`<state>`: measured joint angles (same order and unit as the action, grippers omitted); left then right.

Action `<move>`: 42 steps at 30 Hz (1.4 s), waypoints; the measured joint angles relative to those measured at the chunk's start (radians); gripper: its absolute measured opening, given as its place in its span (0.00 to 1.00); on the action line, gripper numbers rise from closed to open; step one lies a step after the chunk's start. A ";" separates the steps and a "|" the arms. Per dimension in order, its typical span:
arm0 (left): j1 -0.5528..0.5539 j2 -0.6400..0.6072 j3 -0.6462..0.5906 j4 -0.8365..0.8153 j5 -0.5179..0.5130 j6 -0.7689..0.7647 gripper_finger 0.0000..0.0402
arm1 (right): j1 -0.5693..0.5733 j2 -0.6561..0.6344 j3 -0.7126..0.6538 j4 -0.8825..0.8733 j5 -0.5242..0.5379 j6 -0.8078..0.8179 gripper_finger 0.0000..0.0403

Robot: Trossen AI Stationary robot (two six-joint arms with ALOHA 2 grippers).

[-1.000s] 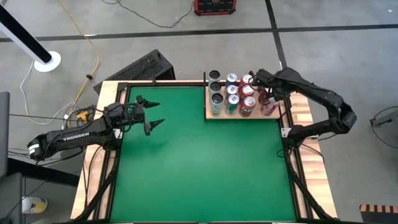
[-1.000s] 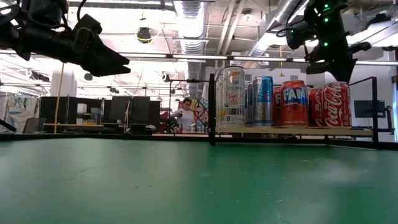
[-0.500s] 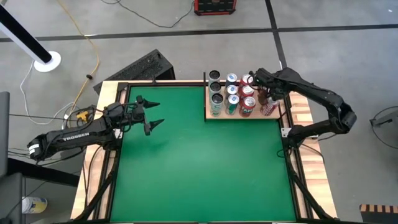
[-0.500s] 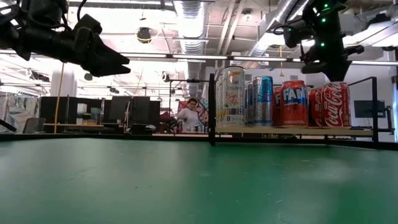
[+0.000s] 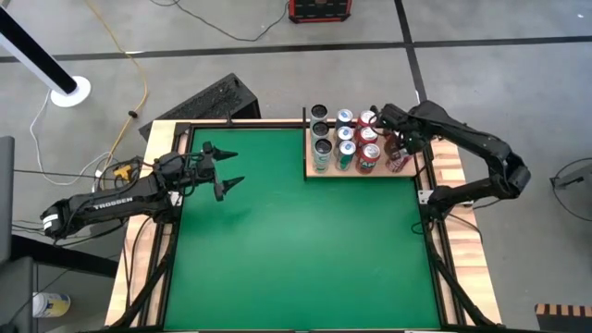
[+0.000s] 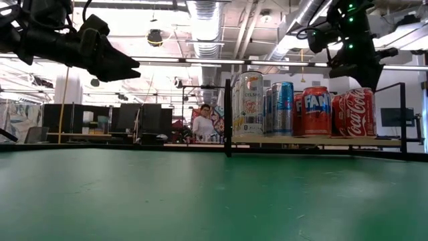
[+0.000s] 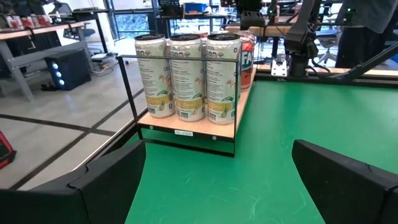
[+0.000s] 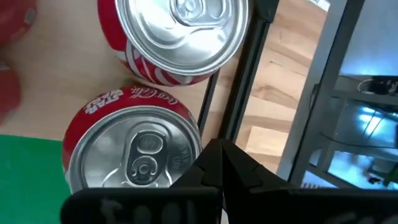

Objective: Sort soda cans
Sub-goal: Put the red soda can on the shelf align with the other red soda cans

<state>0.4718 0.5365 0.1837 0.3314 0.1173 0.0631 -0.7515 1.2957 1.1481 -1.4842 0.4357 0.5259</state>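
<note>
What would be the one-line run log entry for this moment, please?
stage: sorting soda cans | right gripper: shut, above red cans on rack | left gripper: open, empty, over green mat | mat: no cans

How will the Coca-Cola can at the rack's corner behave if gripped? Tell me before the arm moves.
The Coca-Cola can is likely rigid yet dentable: thin metal with an unopened tab. Its glossy round wall may slip in the shut right tool. Standing upright close beside another red can, it probably tips rather than rolls if nudged.

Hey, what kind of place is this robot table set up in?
Probably a robotics lab or workshop: open ceiling ducts, rows of desks with monitors where a person sits, and a bare concrete floor with loose cables.
</note>
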 joint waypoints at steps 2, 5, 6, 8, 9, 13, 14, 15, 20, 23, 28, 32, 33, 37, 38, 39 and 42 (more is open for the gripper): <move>0.000 0.000 0.000 0.000 0.000 -0.001 0.98 | 0.006 0.000 0.000 0.001 -0.006 0.000 0.05; 0.000 0.000 0.000 0.000 0.000 -0.001 0.98 | 0.008 0.000 0.000 0.012 0.008 -0.001 0.05; 0.000 0.000 0.000 -0.001 0.000 -0.002 0.98 | 0.008 0.000 0.000 0.020 0.018 -0.001 0.05; 0.000 0.000 0.000 -0.001 0.000 -0.003 0.98 | 0.008 0.000 0.000 0.033 0.049 -0.008 0.05; 0.000 0.000 0.000 -0.001 0.000 -0.003 0.98 | 0.008 0.000 0.000 0.038 0.063 -0.012 0.05; 0.000 0.000 0.000 -0.007 0.000 -0.003 0.98 | 0.008 0.000 0.000 0.016 0.097 -0.026 0.05; 0.000 0.000 0.000 -0.007 0.000 -0.003 0.98 | 0.010 -0.002 0.000 0.000 0.102 -0.026 0.05; 0.000 0.000 0.000 -0.007 0.000 -0.003 0.98 | 0.015 -0.002 0.004 -0.018 0.108 -0.026 0.05; 0.000 0.000 0.000 -0.005 0.000 0.000 0.98 | 0.093 -0.026 0.063 -0.052 0.111 0.005 0.05; 0.000 0.000 0.000 0.002 0.000 0.001 0.98 | 0.184 -0.036 0.113 -0.046 0.109 0.055 0.05; 0.000 0.000 0.000 0.003 0.000 -0.001 0.98 | 0.362 -0.035 0.144 -0.019 0.068 0.147 0.05; 0.000 0.000 0.000 0.000 0.000 -0.003 0.98 | 0.482 -0.031 0.122 0.043 0.044 0.192 0.05; 0.000 0.000 0.000 0.000 0.001 -0.003 0.98 | 0.499 -0.032 0.111 0.054 0.041 0.201 0.05; 0.000 0.000 0.000 -0.001 0.007 -0.010 0.98 | 0.514 -0.031 0.045 0.075 0.026 0.232 0.05; 0.000 0.000 0.000 -0.003 0.009 -0.016 0.98 | 0.510 -0.031 0.028 0.072 0.025 0.238 0.05; 0.000 0.000 0.000 -0.008 0.008 -0.020 0.98 | 0.505 -0.032 0.013 0.075 0.026 0.238 0.05; 0.000 0.000 0.000 -0.009 0.009 -0.023 0.98 | 0.493 -0.031 -0.022 0.083 0.033 0.238 0.05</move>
<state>0.4718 0.5365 0.1837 0.3227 0.1261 0.0406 -0.2585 1.2644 1.1259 -1.4009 0.4683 0.7639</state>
